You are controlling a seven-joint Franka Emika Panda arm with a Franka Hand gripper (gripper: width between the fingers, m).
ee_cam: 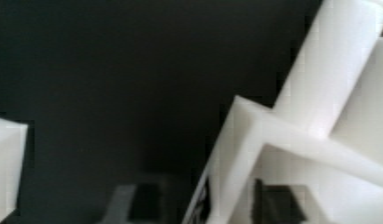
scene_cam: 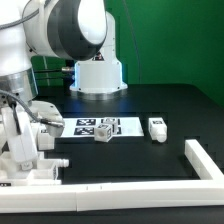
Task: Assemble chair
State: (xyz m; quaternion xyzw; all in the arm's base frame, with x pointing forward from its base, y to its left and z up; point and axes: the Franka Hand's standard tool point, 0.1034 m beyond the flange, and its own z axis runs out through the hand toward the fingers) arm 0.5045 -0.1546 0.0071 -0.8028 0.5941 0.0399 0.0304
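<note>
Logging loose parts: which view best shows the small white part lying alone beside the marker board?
The exterior view: the part lies whole and unblocked on the table, to the exterior view's right of the marker board. The wrist view shows none of it, only white pieces close up.

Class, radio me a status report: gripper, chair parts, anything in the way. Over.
Gripper straddling white plastic chair panel, grip unconfirmed. Small white tagged plastic block loose on black table. Long white border rail close beside gripper.

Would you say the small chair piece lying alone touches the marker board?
Apart: the exterior view shows black table between the chair piece and the marker board.
</note>
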